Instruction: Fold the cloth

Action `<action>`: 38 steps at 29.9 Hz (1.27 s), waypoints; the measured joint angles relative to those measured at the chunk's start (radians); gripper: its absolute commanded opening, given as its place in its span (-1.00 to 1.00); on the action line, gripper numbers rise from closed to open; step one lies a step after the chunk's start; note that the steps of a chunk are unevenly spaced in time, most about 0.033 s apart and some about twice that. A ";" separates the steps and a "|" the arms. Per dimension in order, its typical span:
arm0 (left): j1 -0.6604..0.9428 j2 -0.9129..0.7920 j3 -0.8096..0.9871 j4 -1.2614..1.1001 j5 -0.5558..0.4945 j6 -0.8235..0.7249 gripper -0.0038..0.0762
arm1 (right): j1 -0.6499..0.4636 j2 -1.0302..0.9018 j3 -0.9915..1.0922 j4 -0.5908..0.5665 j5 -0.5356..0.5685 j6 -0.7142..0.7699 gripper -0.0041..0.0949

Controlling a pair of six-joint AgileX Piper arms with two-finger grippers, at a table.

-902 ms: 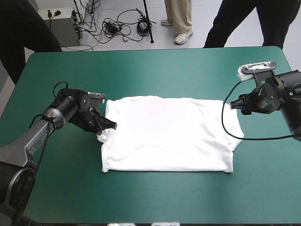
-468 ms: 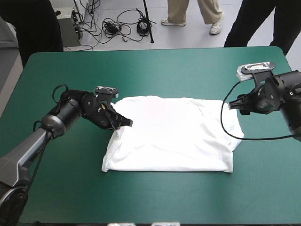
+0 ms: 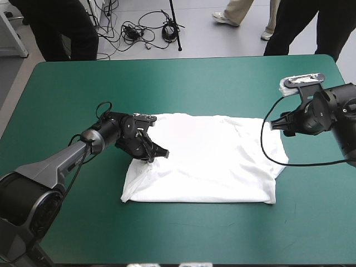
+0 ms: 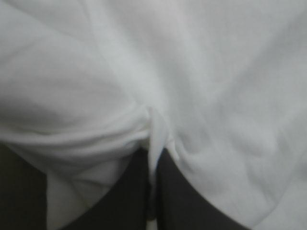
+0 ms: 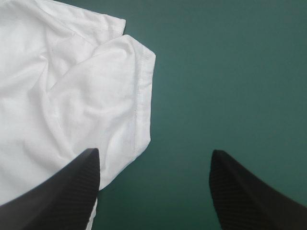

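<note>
Dragging the nine-o'clock edge of the T-shirt (image 3: 211, 161) toward three, I'd hold my left gripper (image 3: 160, 153) clamped on it, low. My right gripper (image 3: 273, 125), spread empty at three, should stay nearby.

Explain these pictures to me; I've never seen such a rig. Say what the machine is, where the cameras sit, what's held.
It is a two-armed robot at a table with a teal-green cover. One picture looks down from above; the other two come from a camera on each wrist. A white T-shirt lies spread on it. The left gripper is shut on the T-shirt's edge. The right gripper is open at the opposite edge, holding nothing.
</note>
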 measured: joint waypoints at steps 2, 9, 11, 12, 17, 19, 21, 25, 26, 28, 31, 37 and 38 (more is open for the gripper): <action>0.000 0.001 -0.002 -0.001 0.006 0.013 -0.64 | 0.000 0.000 0.000 0.000 -0.003 -0.001 0.34; -0.001 -0.016 -0.040 -0.016 0.085 0.050 0.32 | 0.000 0.000 0.000 -0.004 -0.041 0.019 0.34; -0.001 -0.043 -0.047 -0.032 0.097 0.062 0.42 | 0.000 0.000 0.000 -0.004 -0.047 0.023 0.34; -0.001 -0.054 -0.048 -0.033 0.101 0.064 0.42 | 0.000 0.000 0.000 -0.004 -0.050 0.024 0.34; -0.002 -0.108 -0.057 -0.034 0.141 0.068 0.42 | 0.000 0.000 0.000 -0.011 -0.053 0.027 0.34; -0.002 -0.131 -0.064 -0.035 0.168 0.068 0.42 | 0.000 0.000 0.004 -0.028 -0.060 0.029 0.34; -0.002 -0.164 -0.074 -0.038 0.202 0.067 0.42 | 0.000 0.000 0.026 -0.052 -0.074 0.044 0.34; -0.002 -0.254 -0.093 -0.060 0.258 0.067 0.42 | 0.000 0.017 0.127 -0.086 -0.112 0.074 0.34; -0.002 -0.282 -0.100 -0.068 0.265 0.067 0.42 | 0.000 0.029 0.158 -0.086 -0.129 0.083 0.34; -0.002 -0.338 -0.117 -0.081 0.273 0.067 0.42 | 0.000 0.064 0.211 -0.081 -0.164 0.099 0.34; -0.002 -0.399 -0.148 -0.085 0.281 0.067 0.42 | 0.000 0.127 0.266 -0.071 -0.211 0.113 0.34; -0.002 -0.441 -0.193 -0.083 0.291 0.061 0.42 | -0.009 0.247 0.286 -0.042 -0.285 0.121 0.34; -0.002 -0.441 -0.194 -0.082 0.292 0.059 0.42 | -0.018 0.264 0.286 -0.028 -0.292 0.121 0.34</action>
